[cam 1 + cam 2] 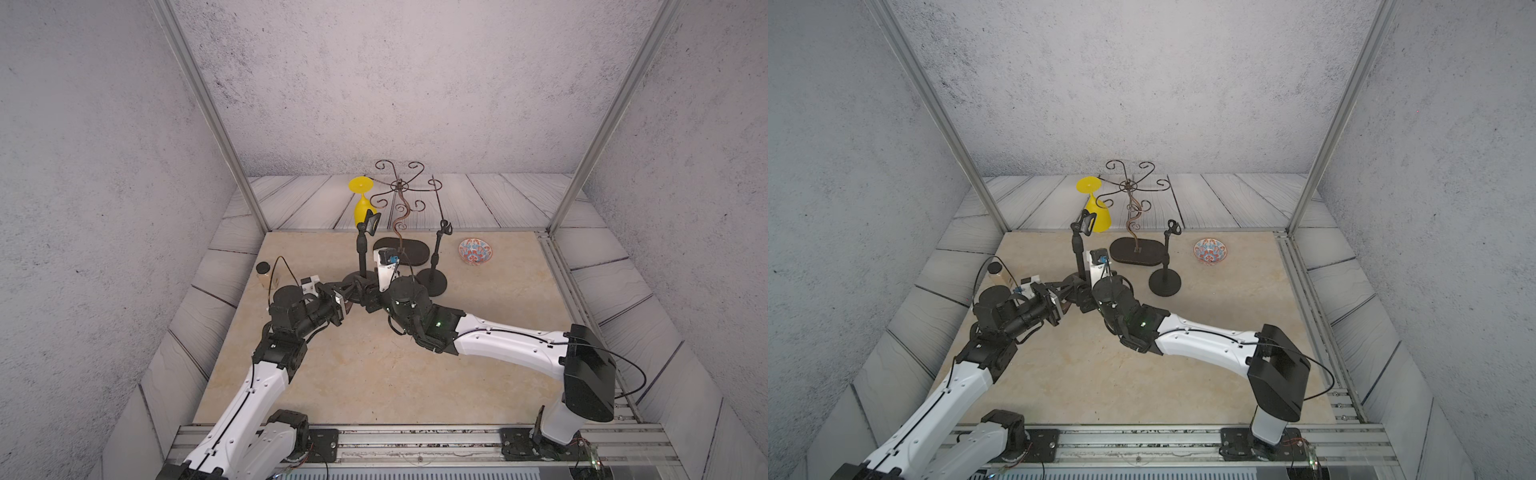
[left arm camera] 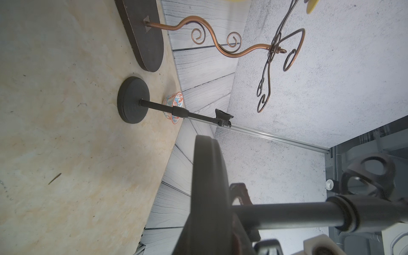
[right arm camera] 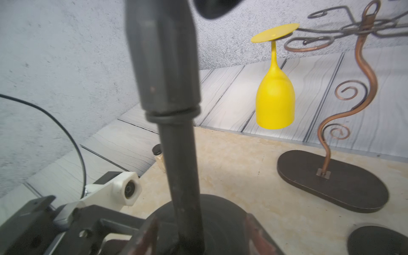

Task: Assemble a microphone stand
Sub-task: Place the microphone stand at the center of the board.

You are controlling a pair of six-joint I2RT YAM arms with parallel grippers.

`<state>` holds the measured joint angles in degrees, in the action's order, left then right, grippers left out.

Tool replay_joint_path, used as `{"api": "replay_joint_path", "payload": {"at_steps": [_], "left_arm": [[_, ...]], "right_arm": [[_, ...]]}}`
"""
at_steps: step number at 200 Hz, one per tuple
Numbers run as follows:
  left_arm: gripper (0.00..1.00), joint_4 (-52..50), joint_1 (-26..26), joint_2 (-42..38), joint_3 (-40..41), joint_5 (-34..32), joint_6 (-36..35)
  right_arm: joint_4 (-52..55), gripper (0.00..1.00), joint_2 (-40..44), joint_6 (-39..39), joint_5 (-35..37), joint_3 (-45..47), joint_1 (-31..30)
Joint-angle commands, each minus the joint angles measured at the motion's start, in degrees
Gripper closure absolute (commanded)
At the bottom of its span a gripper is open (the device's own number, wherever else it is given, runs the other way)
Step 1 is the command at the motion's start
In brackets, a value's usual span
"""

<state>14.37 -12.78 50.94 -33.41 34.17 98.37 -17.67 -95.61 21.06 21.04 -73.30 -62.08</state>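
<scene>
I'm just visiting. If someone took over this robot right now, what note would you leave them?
Left gripper: shut on the round base of the stand between the arms.
Right gripper: fingers open either side of its pole, not gripping.
Done: pole upright in base, clip on top; a second stand stands complete beside it.
To do: whether the pole is fully tight cannot be seen; probably check, then set the stand down on the table, let go and back both grippers away.
</scene>
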Motion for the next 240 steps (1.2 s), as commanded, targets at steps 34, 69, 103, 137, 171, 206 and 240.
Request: {"api": "replay_joint_path", "payload": {"at_steps": [34, 69, 103, 137, 171, 206, 240], "left_arm": [[1.0, 7.6, -0.2, -1.6, 0.6, 1.3, -0.4], [1.0, 7.2, -0.2, -1.6, 1.5, 1.3, -1.0], [1.0, 6.2, -0.2, -1.2, 2.3, 1.2, -2.2], [0.55, 0.9, -0.1, -1.8, 4.6, 0.5, -5.4], [0.24, -17.4, 0.1, -6.2, 7.2, -3.0, -17.2], [0.23, -24.7, 0.2, -12.5, 14.3, -8.3, -21.8], [0.23, -28.8, 0.2, -15.7, 17.6, -9.9, -25.3]], "right_arm": [[-10.1, 0.28, 2.5, -4.2, -25.9, 2.7, 8.4], [-11.2, 0.34, -0.1, -7.9, -32.0, 0.3, 10.0], [-11.2, 0.68, -2.0, -9.2, -35.4, -0.8, 10.6], [-13.6, 0.86, -3.4, -8.8, -35.4, 1.8, 10.7], [-20.5, 0.91, -5.2, -9.0, -34.1, 8.5, 10.7], [-31.0, 0.94, -8.3, -8.0, -34.6, 15.7, 10.7], [-40.5, 0.97, -11.2, -8.0, -34.7, 20.5, 10.7]]}}
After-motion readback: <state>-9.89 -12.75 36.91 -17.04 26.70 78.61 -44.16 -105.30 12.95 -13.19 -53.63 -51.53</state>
